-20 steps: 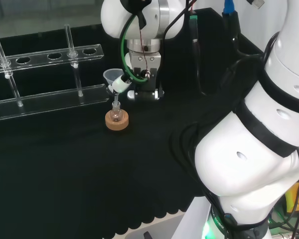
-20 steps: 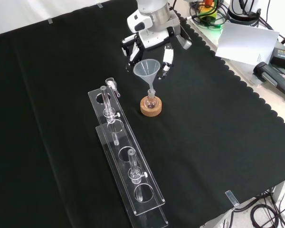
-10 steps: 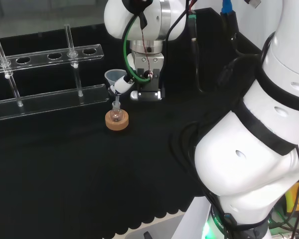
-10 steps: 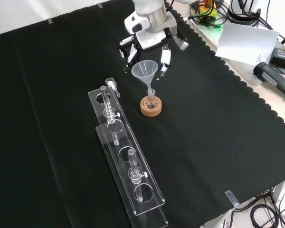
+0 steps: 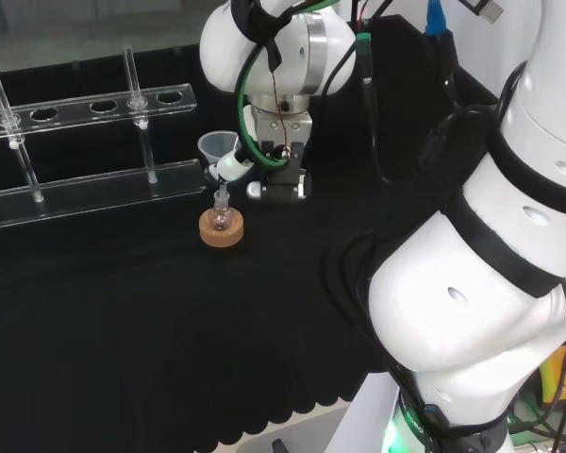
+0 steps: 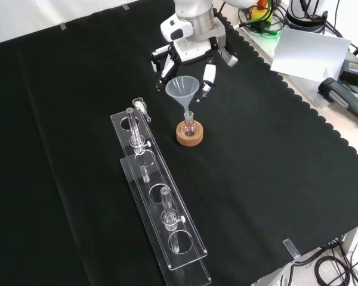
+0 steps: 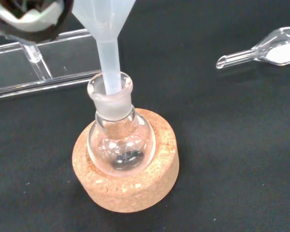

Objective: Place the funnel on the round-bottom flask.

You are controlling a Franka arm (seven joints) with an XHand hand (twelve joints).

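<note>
A clear plastic funnel (image 6: 182, 90) stands tilted over a small round-bottom flask (image 6: 190, 126) that sits on a cork ring (image 6: 190, 136). In the wrist view the funnel's stem (image 7: 109, 63) reaches into the flask's neck (image 7: 110, 93), and the flask's bulb (image 7: 121, 145) rests in the cork ring (image 7: 130, 188). The hand (image 6: 189, 52) hangs just behind the funnel, its fingers curled to both sides of the cone. In the head view one fingertip (image 5: 230, 166) touches the funnel (image 5: 215, 146) under its rim, above the flask (image 5: 221, 217).
A long clear rack (image 6: 158, 199) with a few glass tubes lies left of the flask in the front view and stands behind it in the head view (image 5: 85, 151). A small clear scoop (image 7: 266, 46) lies near the rack's end. The arm's white links (image 5: 491, 264) stand at the head view's right.
The wrist has turned a little and the hand has shifted slightly with the funnel. The stem stays in the flask's neck, and the flask and cork ring have not moved.
</note>
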